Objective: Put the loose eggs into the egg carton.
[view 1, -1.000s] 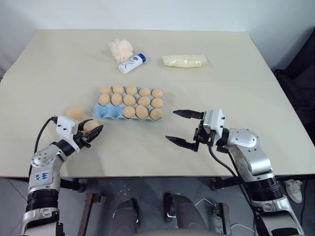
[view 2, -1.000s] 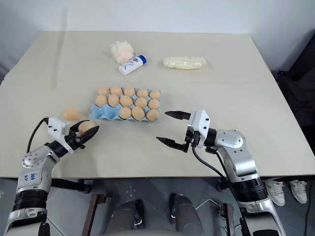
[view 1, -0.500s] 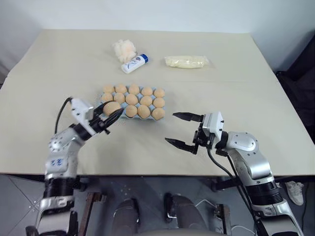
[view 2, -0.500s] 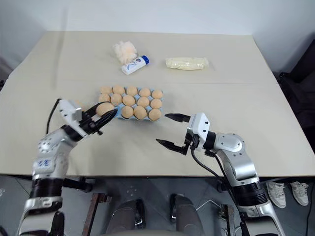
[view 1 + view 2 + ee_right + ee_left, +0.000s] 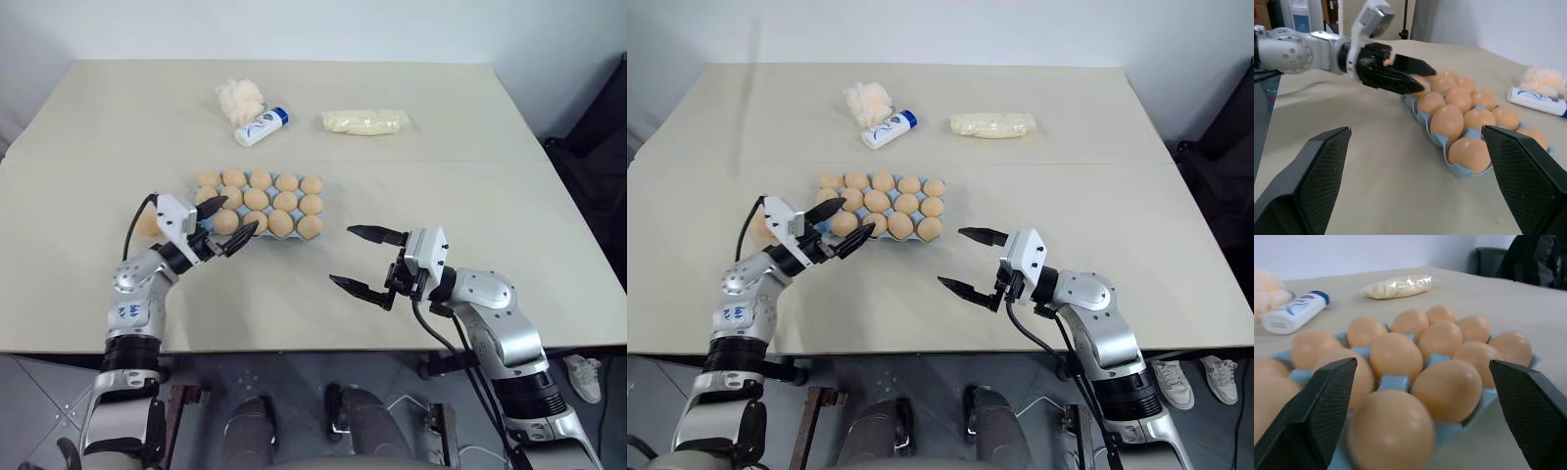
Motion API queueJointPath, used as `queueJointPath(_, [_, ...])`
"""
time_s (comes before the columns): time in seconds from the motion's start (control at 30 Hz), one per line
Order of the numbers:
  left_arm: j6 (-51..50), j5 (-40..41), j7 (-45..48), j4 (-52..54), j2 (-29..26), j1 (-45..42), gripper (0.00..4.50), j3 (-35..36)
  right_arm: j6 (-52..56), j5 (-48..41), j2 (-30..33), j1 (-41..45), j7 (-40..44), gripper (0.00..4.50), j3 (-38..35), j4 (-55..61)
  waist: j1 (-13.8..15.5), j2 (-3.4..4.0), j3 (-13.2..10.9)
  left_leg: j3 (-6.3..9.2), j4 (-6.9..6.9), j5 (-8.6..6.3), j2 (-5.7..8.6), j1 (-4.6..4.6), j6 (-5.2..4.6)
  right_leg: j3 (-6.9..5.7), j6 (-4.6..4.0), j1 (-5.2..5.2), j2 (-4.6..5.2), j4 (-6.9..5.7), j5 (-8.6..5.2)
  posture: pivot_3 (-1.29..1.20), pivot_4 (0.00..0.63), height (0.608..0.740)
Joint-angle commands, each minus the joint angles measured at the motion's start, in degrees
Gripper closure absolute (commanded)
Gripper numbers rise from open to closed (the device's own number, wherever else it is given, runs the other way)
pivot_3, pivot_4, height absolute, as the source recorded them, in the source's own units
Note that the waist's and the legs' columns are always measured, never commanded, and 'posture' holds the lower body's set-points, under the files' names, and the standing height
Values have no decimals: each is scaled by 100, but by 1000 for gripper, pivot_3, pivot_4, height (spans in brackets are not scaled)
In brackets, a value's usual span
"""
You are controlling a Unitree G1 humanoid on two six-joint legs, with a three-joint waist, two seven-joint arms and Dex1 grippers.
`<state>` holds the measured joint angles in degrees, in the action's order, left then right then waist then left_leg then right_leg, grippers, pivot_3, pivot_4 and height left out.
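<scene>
Bench: pale beige bench (image 5: 460, 186) carried everything, with a plain light wall behind it.
Left claw: left claw (image 5: 232, 224) hung at the near left corner of the egg carton (image 5: 199, 223), its black fingers spread apart with nothing between them; an egg (image 5: 226, 221) sat in the cup right under the fingers, and the left wrist view looked straight across the filled rows.
Right claw: right claw (image 5: 362, 258) hovered over bare bench near the carton's right end, well clear of it, fingers wide apart and empty.
Carton: light-blue tray near the middle of the bench, every cup that showed holding a tan egg.
Loose egg: one loose egg (image 5: 147, 224) lay on the bench just left of the carton, partly hidden behind the left wrist.
Other things: puff ball (image 5: 239, 97), white-and-blue bottle (image 5: 261, 125) and clear bag (image 5: 365, 120) sat well beyond the carton.
Step in hand: judged to be the release of an egg into the near row's second cup from the left.
Next move: probably lifting the left claw clear without nudging neighbouring eggs, then reaching left for the loose egg, if a free cup remained, which could not be told.
</scene>
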<state>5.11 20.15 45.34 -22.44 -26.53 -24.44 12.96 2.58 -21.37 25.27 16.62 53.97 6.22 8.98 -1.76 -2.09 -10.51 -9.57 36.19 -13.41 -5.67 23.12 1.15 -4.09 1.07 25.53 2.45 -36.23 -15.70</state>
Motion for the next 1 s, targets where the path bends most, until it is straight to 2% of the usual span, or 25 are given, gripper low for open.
queueJointPath(0.03, [183,59,-221,475,-276,321,62,408,-69,-21,12,22,-11,0,-78,142,-5,0,0,2,0,1,0,0,1,0,-2,0,0,0,-1,0,150,740])
queueJointPath(0.13, [172,156,-232,796,-582,972,62,812,-68,-38,23,19,43,0,-58,111,-19,0,0,1,-2,1,-3,-1,2,3,-5,0,2,0,-1,0,150,740])
queueJointPath(0.3, [8,418,-261,1256,-723,2037,62,1396,-87,-55,21,24,161,0,-15,28,-1,0,0,-3,-11,-9,-17,-3,14,6,-9,4,9,6,-3,0,150,740])
queueJointPath(0.43, [138,424,-767,1328,-503,2688,62,1879,-103,-48,-51,104,218,0,40,-58,-1,0,0,-3,-10,-19,-21,-1,26,5,-11,4,11,15,-4,0,150,740])
queueJointPath(0.6, [145,437,-1680,1376,4,3028,62,2313,-117,-38,-98,190,277,0,66,-130,1,-2,1,-3,-9,-19,-23,-1,24,7,-12,2,13,22,-4,0,150,740])
queueJointPath(0.73, [133,481,-1674,1434,102,3025,62,2231,-118,-40,-99,207,309,0,49,-148,19,-5,3,-2,-10,-19,-22,2,24,4,-11,1,14,26,-4,0,150,740])
queueJointPath(0.8, [88,385,-1794,1385,7,2720,62,2110,-107,-43,-86,215,338,0,47,-147,28,-5,3,-2,-10,-19,-22,2,24,4,-11,1,14,27,-4,0,150,740])
queueJointPath(1.0, [-241,73,-1796,520,-508,1089,62,1490,-63,-42,-98,286,361,0,59,-166,28,-12,8,2,-6,-15,-11,6,21,-2,-10,-3,11,27,0,0,150,740])
